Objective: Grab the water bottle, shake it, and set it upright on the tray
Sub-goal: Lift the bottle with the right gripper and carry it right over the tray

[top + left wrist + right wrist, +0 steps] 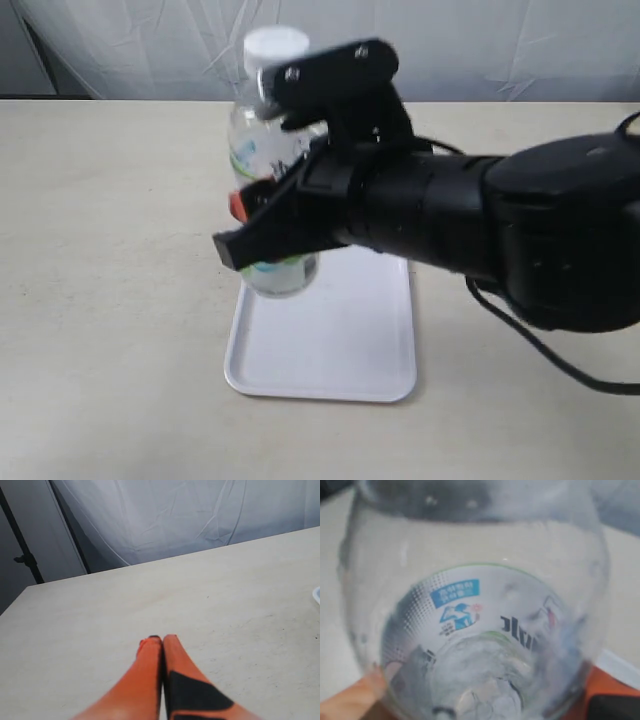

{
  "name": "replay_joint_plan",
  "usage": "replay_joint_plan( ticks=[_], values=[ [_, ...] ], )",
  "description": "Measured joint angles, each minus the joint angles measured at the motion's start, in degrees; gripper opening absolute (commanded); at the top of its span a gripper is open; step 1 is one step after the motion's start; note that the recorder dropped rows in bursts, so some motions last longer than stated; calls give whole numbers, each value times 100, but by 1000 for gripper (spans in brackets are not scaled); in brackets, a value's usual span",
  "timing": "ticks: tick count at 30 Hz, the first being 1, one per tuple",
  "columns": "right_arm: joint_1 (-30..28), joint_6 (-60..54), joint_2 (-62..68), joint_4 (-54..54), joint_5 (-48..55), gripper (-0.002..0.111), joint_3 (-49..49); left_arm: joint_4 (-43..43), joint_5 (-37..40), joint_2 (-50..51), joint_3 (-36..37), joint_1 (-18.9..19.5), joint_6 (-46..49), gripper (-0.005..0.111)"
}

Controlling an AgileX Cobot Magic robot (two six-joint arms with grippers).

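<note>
The water bottle [252,150] is upright, its white cap [275,45] on top. Its base is over the far left corner of the white tray [340,350]; I cannot tell whether it touches the tray. My right gripper [268,205] is shut on the bottle's labelled middle, with one orange fingertip [238,206] showing. In the right wrist view the clear bottle [475,610] fills the picture, between orange fingers [355,700] of my right gripper [480,702]. My left gripper [162,641] is shut on nothing, high over bare table.
The beige table [100,300] lies all round the tray. A white cloth backdrop [480,40] hangs behind the table. A corner of the tray [317,595] shows at the edge of the left wrist view. The right arm's black body [500,220] hangs over the tray's right side.
</note>
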Motion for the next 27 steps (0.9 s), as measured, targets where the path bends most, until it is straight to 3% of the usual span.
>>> replay_joint_plan(
  ticks=[6,15,22,27],
  values=[
    [24,-153,389,-113,-1039,-1,146,0,0,0,0,0,0,0],
    [555,-215,-361,-81,-1106,-1,-358,0,0,0,0,0,0,0],
    [659,-346,261,96,-1658,-1,160,0,0,0,0,0,0,0],
    [862,-368,-437,-10,-1746,-1,-259,0,0,0,0,0,0,0]
  ],
)
